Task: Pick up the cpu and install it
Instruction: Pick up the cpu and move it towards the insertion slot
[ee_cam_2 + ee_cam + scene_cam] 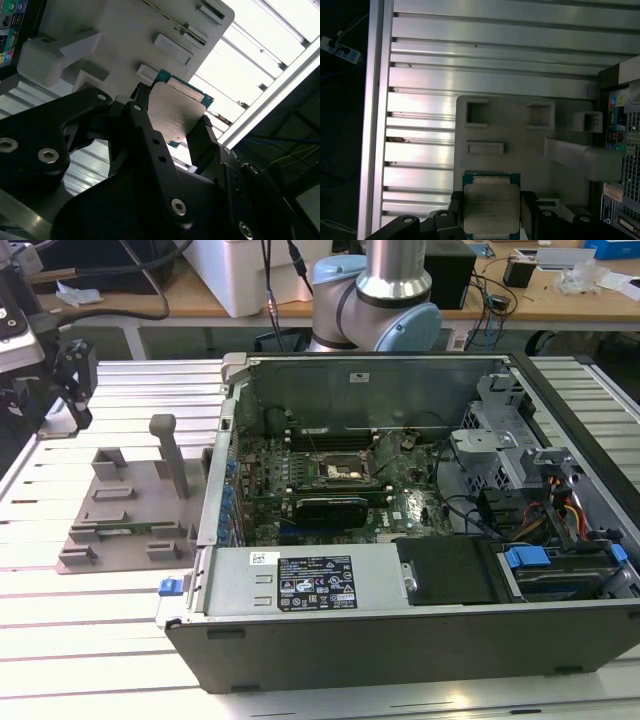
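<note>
The cpu is a flat square chip with a silver-grey top and a green rim. My gripper is shut on it, with a black finger against each of two opposite edges. In the first wrist view the cpu sits between the fingers of my gripper, over the near edge of the grey fixture tray. It looks lifted off the tray. In the exterior view the motherboard socket lies in the middle of the open computer case.
The grey fixture tray with raised blocks and a tall post lies on the slatted metal table, at the exterior view's left of the case. Cables, a drive cage and a black card crowd the case around the socket.
</note>
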{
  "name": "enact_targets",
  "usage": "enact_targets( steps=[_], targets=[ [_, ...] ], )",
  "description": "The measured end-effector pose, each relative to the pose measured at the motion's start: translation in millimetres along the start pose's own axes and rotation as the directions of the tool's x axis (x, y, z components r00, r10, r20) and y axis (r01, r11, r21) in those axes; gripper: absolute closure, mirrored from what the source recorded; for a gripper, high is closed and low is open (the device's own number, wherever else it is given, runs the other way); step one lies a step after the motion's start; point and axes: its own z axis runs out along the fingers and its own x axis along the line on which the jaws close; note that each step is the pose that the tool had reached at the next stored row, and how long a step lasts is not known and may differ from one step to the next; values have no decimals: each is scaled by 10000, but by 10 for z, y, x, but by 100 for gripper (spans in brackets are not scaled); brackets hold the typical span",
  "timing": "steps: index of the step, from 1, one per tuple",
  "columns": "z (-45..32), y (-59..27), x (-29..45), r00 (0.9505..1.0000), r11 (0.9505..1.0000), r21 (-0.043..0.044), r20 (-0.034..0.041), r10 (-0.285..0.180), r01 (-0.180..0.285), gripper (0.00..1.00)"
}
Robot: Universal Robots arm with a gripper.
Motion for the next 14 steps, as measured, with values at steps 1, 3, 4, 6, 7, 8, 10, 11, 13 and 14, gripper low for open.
enact_targets(
  steps=[1,3,4,6,7,8,10,11,13,14],
  targets=[
    [-4,0,0,10000,10000,0,0,0,0,46],
    [-12,0,0,10000,10000,1,-1,0,0,46],
    [-17,0,0,10000,10000,0,-1,0,0,46],
    [-30,0,0,10000,10000,1,-2,0,0,46],
    [-43,0,-1,10000,10000,1,-2,0,0,46],
    [-53,0,-1,10000,10000,1,-2,0,0,46],
    [-75,0,-1,10000,10000,1,-2,0,0,46],
    [-87,-1,-1,10000,10000,1,-2,0,0,46],
    [-131,-1,-2,10000,10000,0,-1,0,0,46],
    [-145,-1,-2,10000,10000,0,-1,-1,1,46]
  ],
)
